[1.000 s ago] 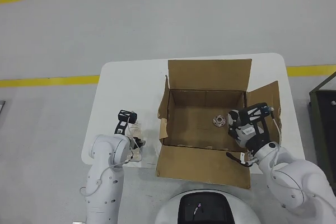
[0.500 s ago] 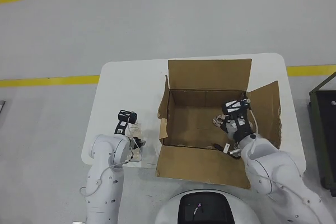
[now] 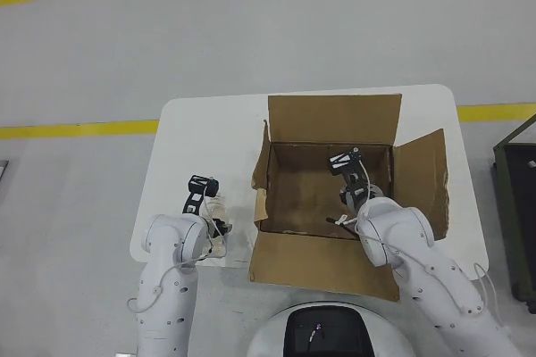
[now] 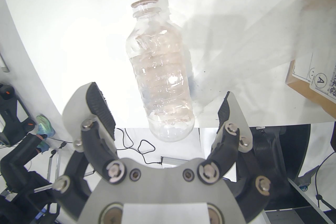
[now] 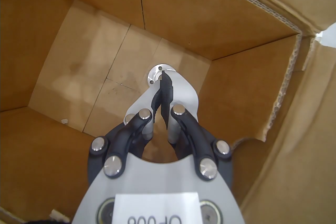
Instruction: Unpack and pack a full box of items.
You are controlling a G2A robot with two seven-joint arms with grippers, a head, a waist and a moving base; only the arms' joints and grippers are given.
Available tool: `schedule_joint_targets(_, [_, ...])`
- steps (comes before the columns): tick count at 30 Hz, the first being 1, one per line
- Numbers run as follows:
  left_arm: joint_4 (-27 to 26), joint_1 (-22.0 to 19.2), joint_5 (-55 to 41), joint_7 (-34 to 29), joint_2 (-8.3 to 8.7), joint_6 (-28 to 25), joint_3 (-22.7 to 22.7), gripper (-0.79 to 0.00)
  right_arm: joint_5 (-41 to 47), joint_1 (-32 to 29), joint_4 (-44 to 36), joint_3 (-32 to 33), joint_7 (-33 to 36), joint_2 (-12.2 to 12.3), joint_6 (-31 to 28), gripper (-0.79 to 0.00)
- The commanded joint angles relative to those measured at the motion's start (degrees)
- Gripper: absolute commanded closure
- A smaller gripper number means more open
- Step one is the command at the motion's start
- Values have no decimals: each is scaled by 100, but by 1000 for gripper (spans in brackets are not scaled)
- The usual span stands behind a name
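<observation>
1. Slippage is your main risk. The right gripper (image 5: 162, 78) is down inside the cardboard box (image 5: 183, 12), jaws shut tip to tip at the small metal flange (image 5: 156, 72) on the box floor. I cannot tell whether they pinch its rim, merely touch it or are clear of it. A hold on just its thin rim could let the flange drop on the lift.
2. Mind the box wall beside that gripper. A lift that drifts sideways could catch the wall or a flap and drag the box.
3. Your left gripper (image 4: 160, 92) hangs with jaws released above a clear plastic bottle (image 4: 160, 72) lying on the white worktop (image 4: 65, 12). The bottle's base seems to reach the near edge, so a nudge could roll it off.
4. The right wrist view gives you the jaw tips at the flange, a spot the arm covers in the top view. The top view gives you the layout instead: flaps spread open, bottle near the box's left side.
</observation>
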Motion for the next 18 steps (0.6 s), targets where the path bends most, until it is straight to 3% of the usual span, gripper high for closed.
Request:
schedule_joint_targets(1, [0, 0, 0, 0, 0, 0, 0, -785, -1, 0, -1, 0, -1, 0, -2, 0])
schedule_joint_targets(13, [0, 0, 0, 0, 0, 0, 0, -785, -290, -66, 141, -35, -241, -5, -37, 0])
schedule_joint_targets(18, [0, 0, 0, 0, 0, 0, 0, -785, -580, 305, 527, -66, 116, -54, -125, 0])
